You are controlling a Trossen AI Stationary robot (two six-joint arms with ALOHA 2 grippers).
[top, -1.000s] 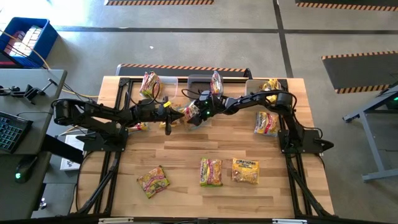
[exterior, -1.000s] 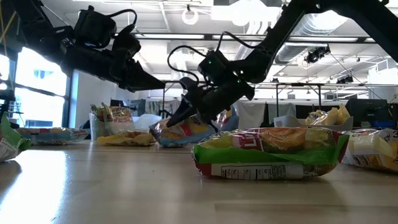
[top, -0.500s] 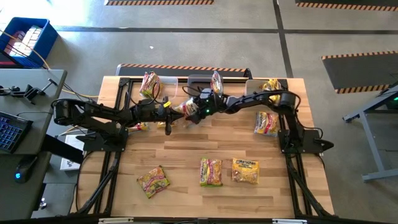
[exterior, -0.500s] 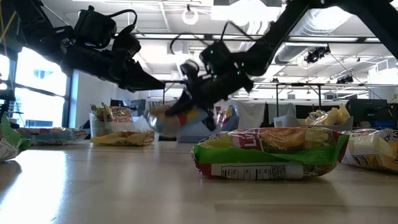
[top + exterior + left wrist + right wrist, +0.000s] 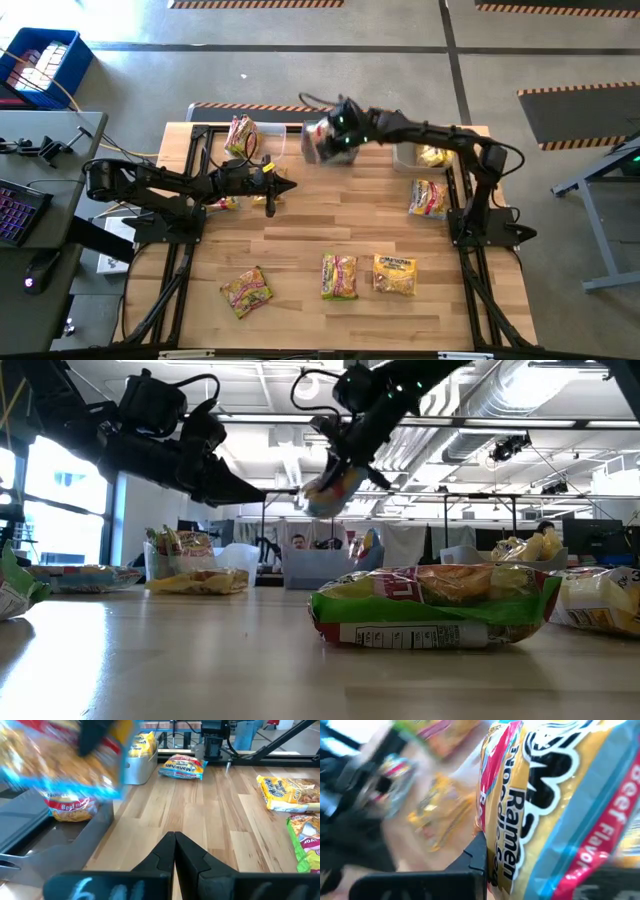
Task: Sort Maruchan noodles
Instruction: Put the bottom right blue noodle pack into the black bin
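My right gripper [image 5: 331,137] is shut on one packet of Maruchan noodles [image 5: 555,805], yellow with a blue band and red print. It holds it high over the clear middle bin [image 5: 312,570] at the table's far edge. Another beef packet [image 5: 72,807] lies in that bin. My left gripper [image 5: 286,186] hovers shut and empty left of the table's middle, just nearer than the bins. Three packets [image 5: 247,291] [image 5: 339,275] [image 5: 395,273] lie flat near the front edge. One more packet [image 5: 428,197] lies at the right. My right gripper pinches the packet between its two fingers, one finger [image 5: 477,854] lying on the packet's printed face [image 5: 507,852]. In the low view the fingers come from above, slanting down, onto its upper end [image 5: 341,472]. The packet hangs tilted below them, clear of table and bin.
A clear bin at the far left holds packets [image 5: 240,135], and the far right bin holds a yellow one [image 5: 433,155]. One packet [image 5: 225,203] lies under my left arm. Bare wood lies open across the table's middle [image 5: 350,215]. A person shows in the room beyond [image 5: 296,543].
My right gripper has taken hold of the packet that lay on the table beside my left gripper. It has lifted it clear and swung up toward the far edge, over the middle bin. The packet now hangs high where it lay tilted on the wood.
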